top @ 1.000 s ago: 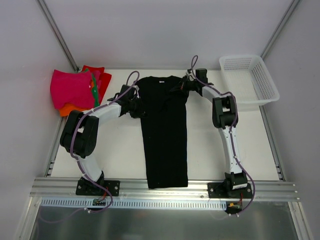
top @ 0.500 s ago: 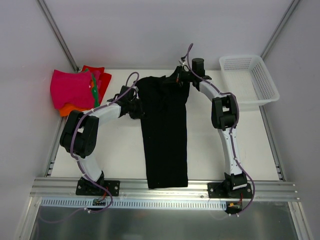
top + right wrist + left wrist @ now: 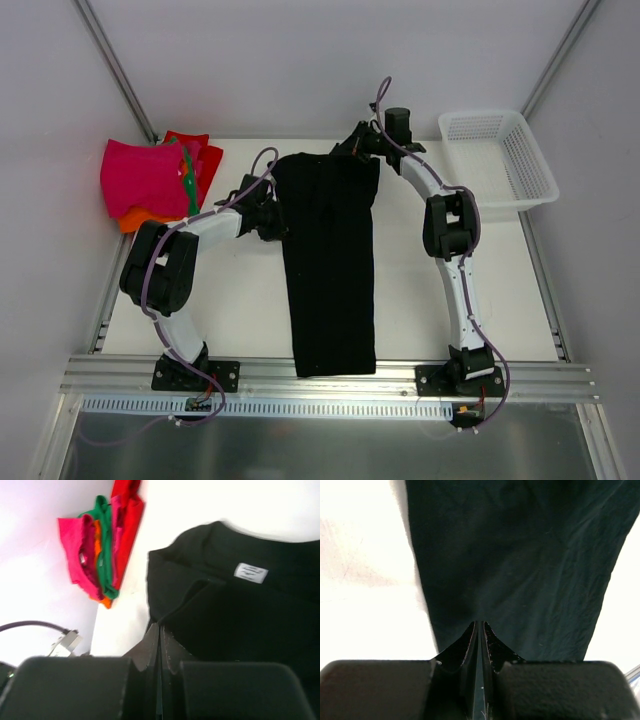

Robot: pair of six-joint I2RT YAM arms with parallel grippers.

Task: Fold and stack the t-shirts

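Your left pincer is shut and empty at the left edge of the black t-shirt. Your right pincer is clenched on a fold of cloth at the shirt's far right corner, near the white neck label. You see the shirt lying as a long strip down the middle of the bench. A pile of folded t-shirts, pink, orange, green and red, sits at the far left corner. A white mesh basket stands at the far right, its floor in plain view.

White neck label on black t-shirt: print illegible.
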